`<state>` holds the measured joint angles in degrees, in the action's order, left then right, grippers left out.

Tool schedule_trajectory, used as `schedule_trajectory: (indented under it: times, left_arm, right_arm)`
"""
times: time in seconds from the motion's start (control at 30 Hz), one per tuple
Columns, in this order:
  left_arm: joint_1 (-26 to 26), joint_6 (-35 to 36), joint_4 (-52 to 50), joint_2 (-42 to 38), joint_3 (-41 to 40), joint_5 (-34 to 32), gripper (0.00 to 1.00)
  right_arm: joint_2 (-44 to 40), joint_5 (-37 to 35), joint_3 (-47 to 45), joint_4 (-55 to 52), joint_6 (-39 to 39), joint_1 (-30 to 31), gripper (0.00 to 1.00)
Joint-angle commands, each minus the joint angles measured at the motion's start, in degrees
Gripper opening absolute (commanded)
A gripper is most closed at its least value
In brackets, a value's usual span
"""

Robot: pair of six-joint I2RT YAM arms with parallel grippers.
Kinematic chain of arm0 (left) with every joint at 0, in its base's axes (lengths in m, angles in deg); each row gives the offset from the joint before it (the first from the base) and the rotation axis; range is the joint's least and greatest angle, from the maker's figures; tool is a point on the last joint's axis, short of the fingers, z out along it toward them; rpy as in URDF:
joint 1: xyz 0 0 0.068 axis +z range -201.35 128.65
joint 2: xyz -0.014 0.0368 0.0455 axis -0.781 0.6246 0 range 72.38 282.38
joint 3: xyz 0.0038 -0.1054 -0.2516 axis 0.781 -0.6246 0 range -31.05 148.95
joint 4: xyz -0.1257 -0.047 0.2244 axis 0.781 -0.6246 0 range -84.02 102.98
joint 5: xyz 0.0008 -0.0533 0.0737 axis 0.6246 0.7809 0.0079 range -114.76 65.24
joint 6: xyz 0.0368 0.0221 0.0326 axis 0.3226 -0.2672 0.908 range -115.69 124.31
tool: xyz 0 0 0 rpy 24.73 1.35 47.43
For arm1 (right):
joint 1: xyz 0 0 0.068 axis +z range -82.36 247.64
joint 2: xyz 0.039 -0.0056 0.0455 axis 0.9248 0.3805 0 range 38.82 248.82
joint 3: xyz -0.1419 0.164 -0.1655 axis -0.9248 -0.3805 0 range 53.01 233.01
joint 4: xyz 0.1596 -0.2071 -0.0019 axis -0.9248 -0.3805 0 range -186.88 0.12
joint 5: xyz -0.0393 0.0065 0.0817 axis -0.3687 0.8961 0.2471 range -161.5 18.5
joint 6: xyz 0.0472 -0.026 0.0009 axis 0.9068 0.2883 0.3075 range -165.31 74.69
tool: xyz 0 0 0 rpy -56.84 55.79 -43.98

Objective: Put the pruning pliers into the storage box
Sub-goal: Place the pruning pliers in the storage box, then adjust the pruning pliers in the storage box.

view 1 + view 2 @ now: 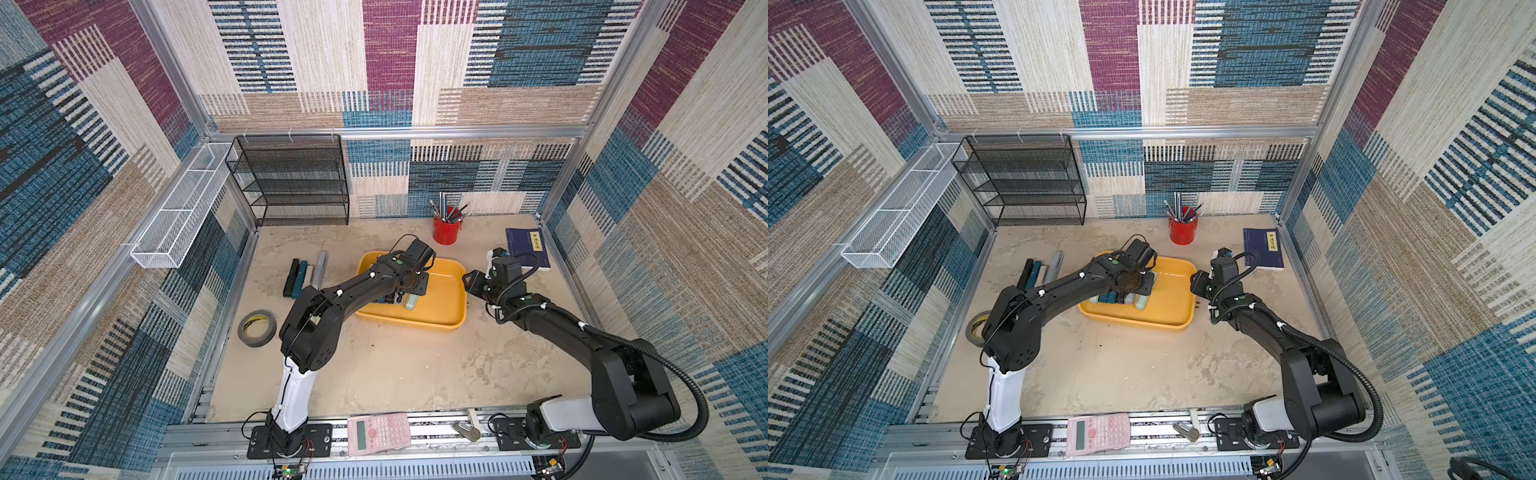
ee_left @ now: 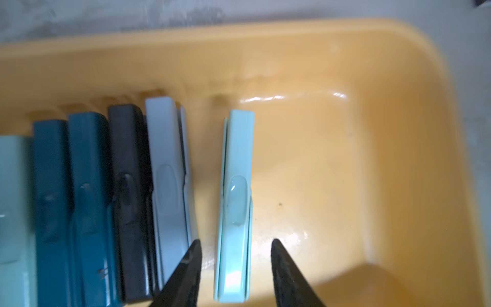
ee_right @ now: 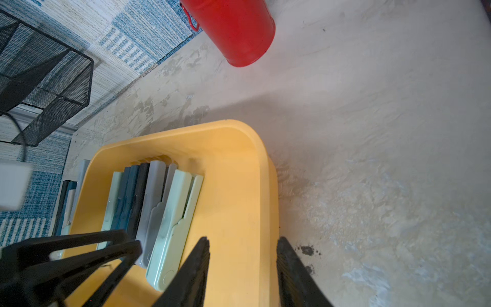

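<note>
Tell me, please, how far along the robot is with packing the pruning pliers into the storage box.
Done: five pliers lie side by side in the storage box. In hand: a mint green one sits in the box between the left gripper's open jaws. The right gripper straddles the box rim. Left: several pliers lie on the table beside the box.

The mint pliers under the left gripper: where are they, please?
The mint pliers lie in the storage box, between the left gripper's tips in its wrist view, beside the grey pair.
</note>
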<state>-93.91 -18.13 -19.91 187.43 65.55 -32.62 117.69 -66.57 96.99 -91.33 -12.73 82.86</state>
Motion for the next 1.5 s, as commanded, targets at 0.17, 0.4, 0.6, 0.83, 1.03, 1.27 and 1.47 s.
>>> schedule_trajectory:
  times: [0.17,0.4,0.6,0.83,1.03,1.27,1.47]
  left_arm:
    - [7.1,6.0,3.5,-13.6,-7.1,-2.0,0.52]
    - [17.6,4.2,8.4,-18.6,-20.4,2.4,0.52]
    - [21.2,5.0,9.7,-18.7,-24.4,4.5,0.51]
    - [23.2,5.0,11.3,-16.7,-26.5,8.2,0.50]
    - [23.6,5.2,12.7,-15.5,-27.3,10.1,0.47]
    - [23.6,5.4,13.5,-14.6,-27.4,12.0,0.43]
    - [23.6,5.4,13.8,-14.1,-27.5,13.2,0.41]
  right_arm:
    - [-0.1,-5.7,6.2,-5.5,-3.6,9.0,0.44]
    - [8.1,0.0,8.8,-4.6,0.3,13.9,0.48]
    - [15.2,6.7,10.5,-0.9,5.2,15.6,0.51]
    - [21.4,10.8,13.0,1.8,8.8,16.0,0.52]
    - [24.8,11.3,15.5,2.1,9.7,16.0,0.51]
    - [26.9,10.9,17.1,2.0,9.8,16.0,0.51]
    - [28.6,9.9,19.2,1.9,9.3,16.0,0.51]
